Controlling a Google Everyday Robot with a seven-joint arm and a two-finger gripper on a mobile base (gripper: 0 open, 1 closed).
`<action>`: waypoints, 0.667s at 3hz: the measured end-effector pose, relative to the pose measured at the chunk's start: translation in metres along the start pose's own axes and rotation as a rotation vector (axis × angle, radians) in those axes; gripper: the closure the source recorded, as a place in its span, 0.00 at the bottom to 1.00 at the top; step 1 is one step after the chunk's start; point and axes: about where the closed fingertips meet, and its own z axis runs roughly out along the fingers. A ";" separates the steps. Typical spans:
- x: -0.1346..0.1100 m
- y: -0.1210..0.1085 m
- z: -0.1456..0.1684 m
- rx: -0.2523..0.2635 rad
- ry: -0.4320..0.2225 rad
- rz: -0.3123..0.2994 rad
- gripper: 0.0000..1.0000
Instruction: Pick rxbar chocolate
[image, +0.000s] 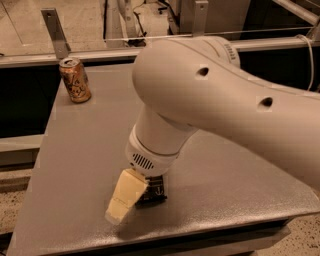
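The rxbar chocolate (153, 192) lies flat on the grey table (80, 150) near its front edge. Only a small black part with white print shows, and the rest is hidden under my gripper and wrist. My gripper (122, 202) is cream-coloured, points down and to the left, and rests low over the bar's left side, its tip at the table surface. The large white arm (220, 105) fills the right half of the view.
An orange can (75, 80) stands upright at the table's back left corner. A metal rail and posts (55, 32) run behind the table. The table's front edge is just below the gripper. The arm hides the back right of the table.
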 end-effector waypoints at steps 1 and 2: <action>0.010 -0.015 0.016 0.055 0.029 0.102 0.03; 0.014 -0.023 0.021 0.094 0.044 0.155 0.25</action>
